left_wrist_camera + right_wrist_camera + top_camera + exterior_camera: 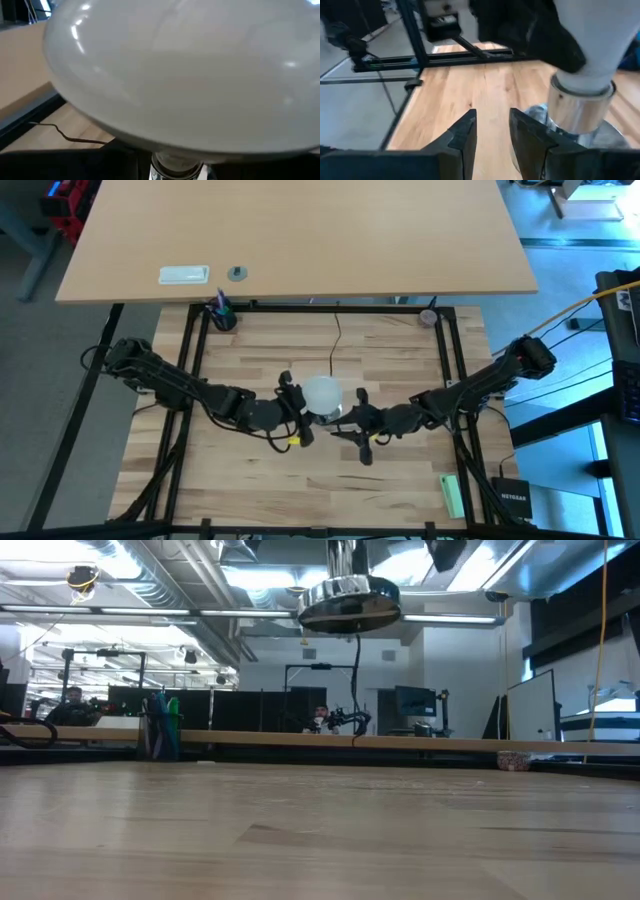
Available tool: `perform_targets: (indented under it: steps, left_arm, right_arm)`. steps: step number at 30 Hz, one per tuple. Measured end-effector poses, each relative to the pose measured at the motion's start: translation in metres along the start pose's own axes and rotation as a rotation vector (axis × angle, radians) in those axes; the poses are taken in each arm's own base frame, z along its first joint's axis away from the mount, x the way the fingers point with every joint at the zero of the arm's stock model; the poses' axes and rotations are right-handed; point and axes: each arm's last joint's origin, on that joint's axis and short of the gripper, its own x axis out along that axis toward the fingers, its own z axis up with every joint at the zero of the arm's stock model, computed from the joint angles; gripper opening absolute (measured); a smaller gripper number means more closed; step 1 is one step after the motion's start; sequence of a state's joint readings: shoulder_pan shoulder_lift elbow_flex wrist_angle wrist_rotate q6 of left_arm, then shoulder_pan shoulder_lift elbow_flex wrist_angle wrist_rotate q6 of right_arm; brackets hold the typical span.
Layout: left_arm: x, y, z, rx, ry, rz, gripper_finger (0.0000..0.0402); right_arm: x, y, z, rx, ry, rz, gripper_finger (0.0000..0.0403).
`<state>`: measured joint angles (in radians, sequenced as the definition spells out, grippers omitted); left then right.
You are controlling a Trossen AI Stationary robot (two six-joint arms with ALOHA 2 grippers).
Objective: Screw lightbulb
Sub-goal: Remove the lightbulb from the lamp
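My left gripper pinches the lightbulb above the table's middle, its base in the socket. My right gripper waits just right, fingers nearly together, empty.

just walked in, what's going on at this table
Two robot arms are putting a bulb into a silver socket, held up off the table at its middle. The left hand is shut on the bulb, whose base sits at the socket. The right hand is beside the socket with a narrow gap between its fingers, gripping nothing. The socket's black cord trails toward the back.
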<state>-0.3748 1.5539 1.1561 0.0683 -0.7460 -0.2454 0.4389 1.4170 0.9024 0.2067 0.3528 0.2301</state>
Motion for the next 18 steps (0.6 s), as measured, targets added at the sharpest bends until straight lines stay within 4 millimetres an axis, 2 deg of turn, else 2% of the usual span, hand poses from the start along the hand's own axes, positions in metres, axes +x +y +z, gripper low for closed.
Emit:
perform_targets:
  steps: [6,11,18]
  left_arm:
    - [-0.004,-0.004,-0.001,0.027,-0.003,-0.016,0.0135]
    - [-0.004,-0.006,0.001,0.03,-0.016,-0.034,0.0142]
    - [-0.007,-0.01,0.002,0.024,-0.024,-0.078,0.0135]
  right_arm:
    - [-0.018,-0.004,0.01,-0.027,0.012,0.023,0.0118]
    - [-0.02,-0.005,0.01,-0.042,0.02,0.017,0.0118]
    - [-0.01,-0.015,0.004,-0.117,0.016,-0.213,0.0119]
